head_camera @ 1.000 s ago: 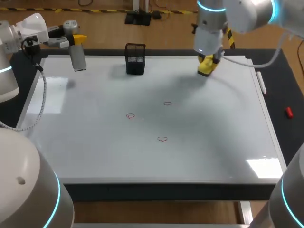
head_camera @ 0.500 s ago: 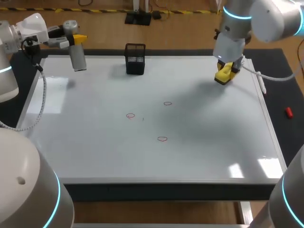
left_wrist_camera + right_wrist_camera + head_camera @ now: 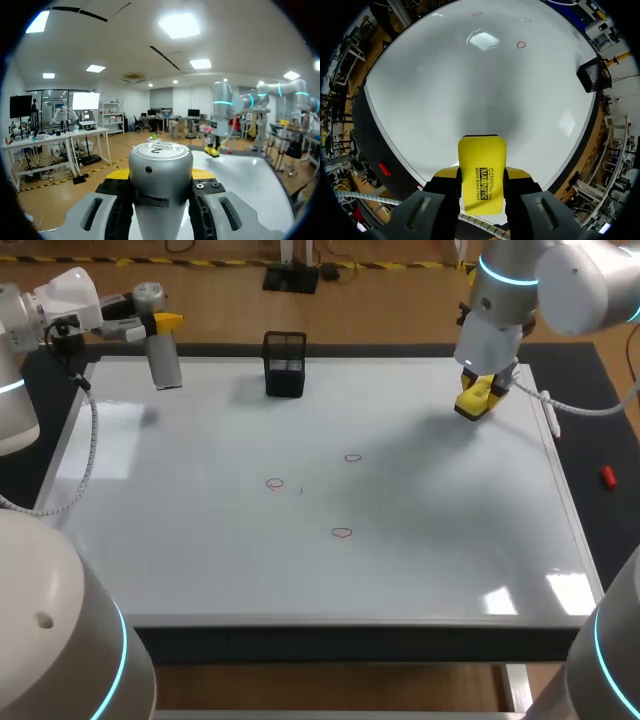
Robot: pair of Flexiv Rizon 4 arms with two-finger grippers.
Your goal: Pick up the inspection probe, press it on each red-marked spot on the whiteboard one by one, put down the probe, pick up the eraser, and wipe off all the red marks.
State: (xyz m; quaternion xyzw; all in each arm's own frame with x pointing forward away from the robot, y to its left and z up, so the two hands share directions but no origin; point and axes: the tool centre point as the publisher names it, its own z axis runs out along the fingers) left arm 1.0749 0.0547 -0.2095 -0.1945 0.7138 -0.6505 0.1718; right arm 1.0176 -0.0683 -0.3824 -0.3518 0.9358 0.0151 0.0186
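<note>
The grey probe (image 3: 165, 365) hung upright over the far left corner of the whiteboard (image 3: 200, 560), clamped between the two fingers of my left gripper (image 3: 166, 322). In the left wrist view its round cap rose between the yellow tips. Its lower end did not touch the board.

The yellow eraser (image 3: 481, 162) sat pinched from both sides in my right gripper (image 3: 478, 392), over the far right part of the whiteboard, near its right edge. It did not touch the surface.

Three red marks lay unwiped near the middle of the board: one to the left (image 3: 275, 483), one farther back and to the right (image 3: 351, 457), and one nearer the front edge (image 3: 342, 532). All three were well apart from both the probe and the eraser.

A black mesh basket (image 3: 284, 364) stood at the far edge of the board, between the two grippers. A white pen (image 3: 549, 412) lay along the right edge, and a small red object (image 3: 607, 476) lay on the desk beyond that edge.
</note>
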